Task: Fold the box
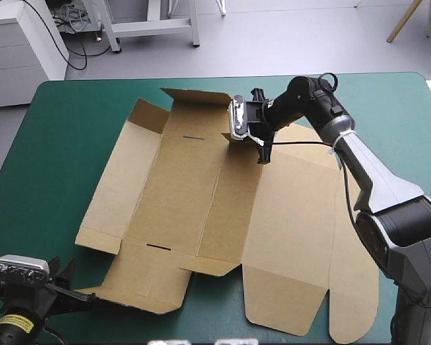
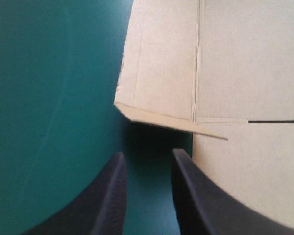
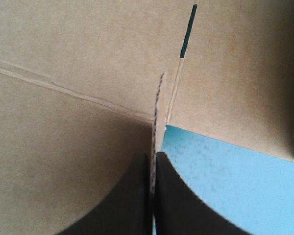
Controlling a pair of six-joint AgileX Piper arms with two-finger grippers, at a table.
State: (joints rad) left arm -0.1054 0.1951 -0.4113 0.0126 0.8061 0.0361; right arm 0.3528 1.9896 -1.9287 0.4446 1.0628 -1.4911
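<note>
Teal-green table cover point(image 1: 65, 129) holds the flat brown box point(image 1: 201, 201), long axis 10 to 4 o'clock; your right gripper point(image 3: 152, 155) pinches a flap point(image 3: 157, 117) at its 12 o'clock edge, your left gripper point(image 2: 147, 152), fingers point(image 2: 110, 196) spread, sits at its 7 o'clock corner.

Silver-grey right arm point(image 1: 379, 185), black joints, black right pincer point(image 3: 153, 155); yellow-labelled left arm point(image 1: 18, 310)

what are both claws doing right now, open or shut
Left claw: open, holding nothing.
Right claw: shut on an edge of the brown cardboard box sheet.
</note>
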